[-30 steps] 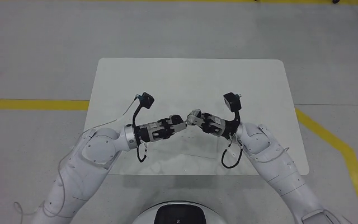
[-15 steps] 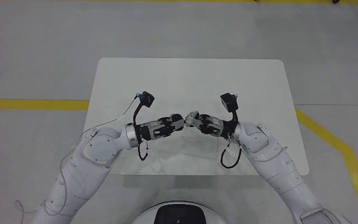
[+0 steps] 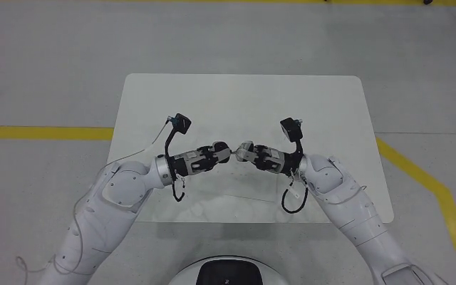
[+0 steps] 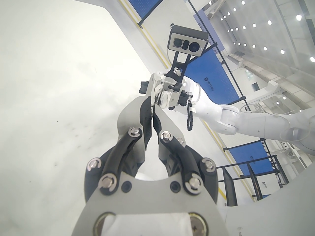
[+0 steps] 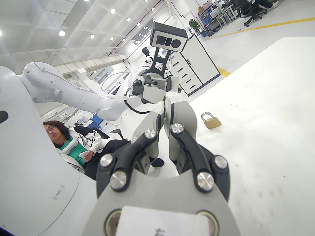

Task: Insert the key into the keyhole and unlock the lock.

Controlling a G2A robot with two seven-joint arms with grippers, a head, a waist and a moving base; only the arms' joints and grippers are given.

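A brass padlock (image 5: 212, 121) with a silver shackle lies flat on the white table (image 3: 285, 100); no gripper touches it. Above the table's middle my left gripper (image 3: 225, 150) and right gripper (image 3: 242, 151) meet tip to tip. In the left wrist view the left gripper (image 4: 152, 106) has its fingers pressed together, right against the tips of the right gripper (image 4: 156, 95). The right gripper (image 5: 164, 108) is shut as well, facing the left gripper (image 5: 160, 100). I can make out a small thin key between the tips of the two grippers.
The tabletop around the arms is bare white, with free room toward the far edge and both sides. A yellow floor line (image 3: 50, 132) runs past the table. A seated person (image 5: 73, 141) is beside the robot, away from the work.
The left arm's wrist has swung slightly left and back, and its gripper tips have drawn a little away from the middle. The right gripper has barely moved.
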